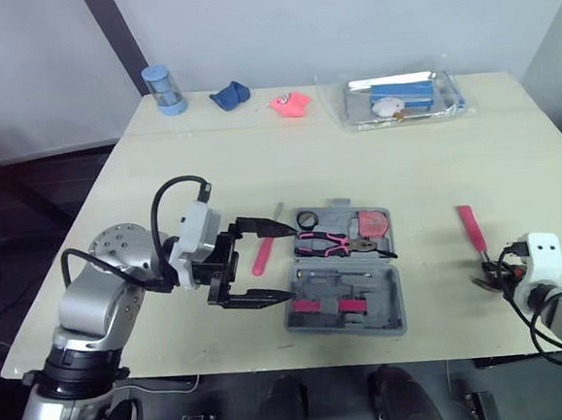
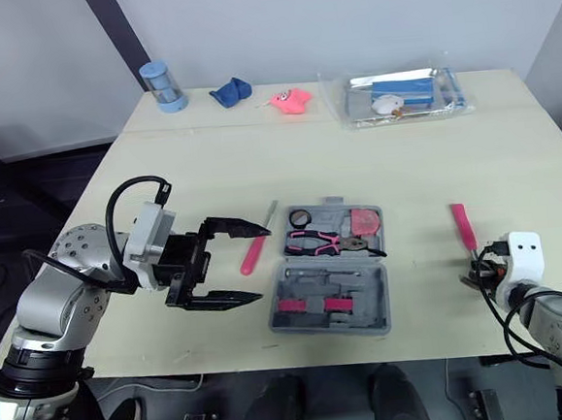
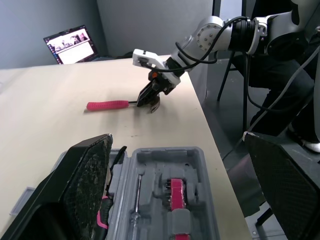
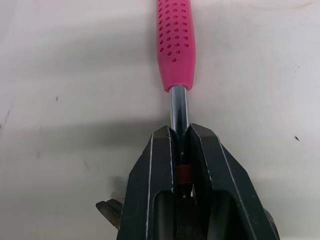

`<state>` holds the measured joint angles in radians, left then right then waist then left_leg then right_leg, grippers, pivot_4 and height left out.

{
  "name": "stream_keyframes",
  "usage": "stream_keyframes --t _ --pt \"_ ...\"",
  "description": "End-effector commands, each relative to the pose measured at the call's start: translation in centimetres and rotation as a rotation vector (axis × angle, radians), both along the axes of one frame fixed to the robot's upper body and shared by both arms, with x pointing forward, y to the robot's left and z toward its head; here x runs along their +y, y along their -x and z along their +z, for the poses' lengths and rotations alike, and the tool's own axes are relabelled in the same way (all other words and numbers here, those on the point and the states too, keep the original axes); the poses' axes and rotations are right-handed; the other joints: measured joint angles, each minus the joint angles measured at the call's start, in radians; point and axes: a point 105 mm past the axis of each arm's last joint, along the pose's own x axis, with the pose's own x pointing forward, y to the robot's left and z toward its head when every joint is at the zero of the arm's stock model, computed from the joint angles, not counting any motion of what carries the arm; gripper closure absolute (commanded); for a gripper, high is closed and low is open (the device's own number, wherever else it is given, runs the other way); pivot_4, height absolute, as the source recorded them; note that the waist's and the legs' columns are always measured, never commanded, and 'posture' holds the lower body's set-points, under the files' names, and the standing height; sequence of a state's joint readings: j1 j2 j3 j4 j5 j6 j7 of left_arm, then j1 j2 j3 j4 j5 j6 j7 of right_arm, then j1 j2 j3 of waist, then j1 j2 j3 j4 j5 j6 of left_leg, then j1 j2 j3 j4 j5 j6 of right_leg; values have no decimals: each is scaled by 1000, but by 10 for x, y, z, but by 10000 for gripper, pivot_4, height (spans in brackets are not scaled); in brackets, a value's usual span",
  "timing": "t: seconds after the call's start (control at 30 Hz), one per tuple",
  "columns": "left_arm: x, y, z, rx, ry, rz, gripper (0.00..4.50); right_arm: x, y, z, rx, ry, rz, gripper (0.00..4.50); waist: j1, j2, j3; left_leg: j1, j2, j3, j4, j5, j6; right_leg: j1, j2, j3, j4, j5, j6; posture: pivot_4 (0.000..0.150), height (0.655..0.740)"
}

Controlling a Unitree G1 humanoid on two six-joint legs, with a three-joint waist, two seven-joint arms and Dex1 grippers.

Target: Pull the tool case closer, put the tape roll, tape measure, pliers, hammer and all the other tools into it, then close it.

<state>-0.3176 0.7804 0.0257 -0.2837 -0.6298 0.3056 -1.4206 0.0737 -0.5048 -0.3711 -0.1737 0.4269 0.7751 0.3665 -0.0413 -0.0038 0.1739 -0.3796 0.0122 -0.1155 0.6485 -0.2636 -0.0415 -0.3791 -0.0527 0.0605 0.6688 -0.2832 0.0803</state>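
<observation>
Pink-handled hammer [image 1: 471,229]: steel shaft pinched tight in right gripper [image 4: 180,134]. Left gripper [image 1: 290,263] spread wide, empty, just beside open tool case [image 1: 395,298].

arms [image 1: 92,305]: silver-grey, rounded joints, screw heads | wrist housings [image 1: 194,232]: white | cables [image 1: 181,179]: black loops | fingers [image 1: 255,298]: black, paired

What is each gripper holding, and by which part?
Right gripper clamps the hammer by its metal shaft near the head; left gripper is open, holding nothing.
</observation>
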Motion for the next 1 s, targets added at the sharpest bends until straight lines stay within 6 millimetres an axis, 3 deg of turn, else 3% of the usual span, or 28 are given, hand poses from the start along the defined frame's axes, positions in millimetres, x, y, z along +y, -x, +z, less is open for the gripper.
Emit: stream_keyframes --t 0.03,0.3,0.43,0.6,0.77,1.0 --pt "2 1 4 14 19 7 0 3 -2 37 -105 58 140 44690 -2 1 1 0 0 0 0 0 0 0 0 0 0 0 0 1500 7400" --pt "19 -3 0 14 -32 14 0 36 13 73 -35 191 551 44690 -3 5 4 0 1 0 0 0 0 0 1 0 0 0 0 1500 7400" --pt "32 -8 -6 16 -66 56 0 72 32 84 80 146 803 44690 0 4 6 -1 0 0 1 0 0 0 0 0 -1 0 0 1500 7400" --pt "47 -9 -15 -3 -115 61 0 103 36 86 136 223 985 44690 0 1 9 -1 1 -1 0 0 0 0 0 -2 -2 0 0 1500 7400" --pt "55 -4 -21 -6 -176 49 0 127 34 87 176 332 1133 44690 1 0 11 -4 1 -3 0 0 0 -1 -1 -4 -6 0 0 1500 7400" --pt "64 -6 -18 -1 -211 57 0 168 15 93 174 419 1243 44690 -4 1 13 -8 1 -4 0 0 0 -6 -1 -5 -5 0 0 1500 7400"
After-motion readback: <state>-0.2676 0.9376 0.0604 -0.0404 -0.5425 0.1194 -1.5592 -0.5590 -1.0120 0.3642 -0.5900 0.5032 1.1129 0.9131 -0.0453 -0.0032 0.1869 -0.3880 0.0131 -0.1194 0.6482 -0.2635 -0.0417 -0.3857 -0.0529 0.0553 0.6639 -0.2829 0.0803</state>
